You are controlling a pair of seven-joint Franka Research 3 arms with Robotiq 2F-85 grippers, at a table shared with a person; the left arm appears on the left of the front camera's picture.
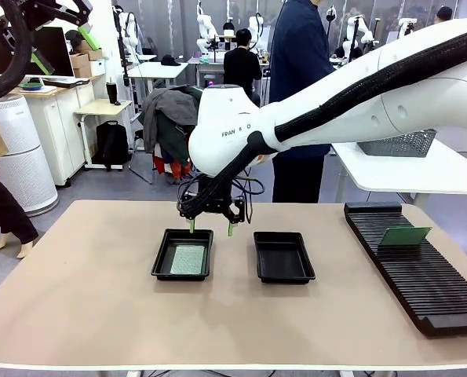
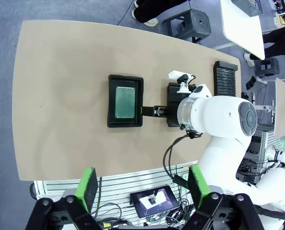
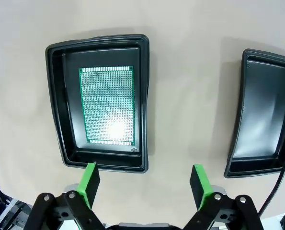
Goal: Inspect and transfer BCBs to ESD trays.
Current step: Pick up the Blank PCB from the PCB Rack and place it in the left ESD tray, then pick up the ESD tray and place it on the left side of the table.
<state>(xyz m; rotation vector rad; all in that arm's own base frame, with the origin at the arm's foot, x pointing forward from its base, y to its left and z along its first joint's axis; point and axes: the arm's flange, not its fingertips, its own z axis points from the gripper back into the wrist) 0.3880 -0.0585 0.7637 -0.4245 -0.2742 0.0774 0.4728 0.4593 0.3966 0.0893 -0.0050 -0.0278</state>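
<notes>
A green BCB (image 1: 187,259) lies flat inside the left ESD tray (image 1: 159,259). The right ESD tray (image 1: 283,271) beside it holds nothing. My right gripper (image 1: 211,227) hangs open just above the left tray's far rim, nothing between its fingers. In the right wrist view the BCB (image 3: 107,105) rests in its tray (image 3: 56,105) ahead of the open right gripper (image 3: 145,179), and the bare tray (image 3: 262,120) sits to the right. Another BCB (image 1: 404,236) stands in the black rack. My left gripper (image 2: 144,189) is open high above the table, seen also as the left gripper (image 1: 65,49) at top left.
The long black slotted rack (image 1: 414,275) runs along the table's right side. A person in dark clothes (image 1: 300,78) stands beyond the far edge. A grey wire basket (image 1: 398,144) sits on a white side table. Bare tabletop (image 1: 76,298) spreads to the left and front.
</notes>
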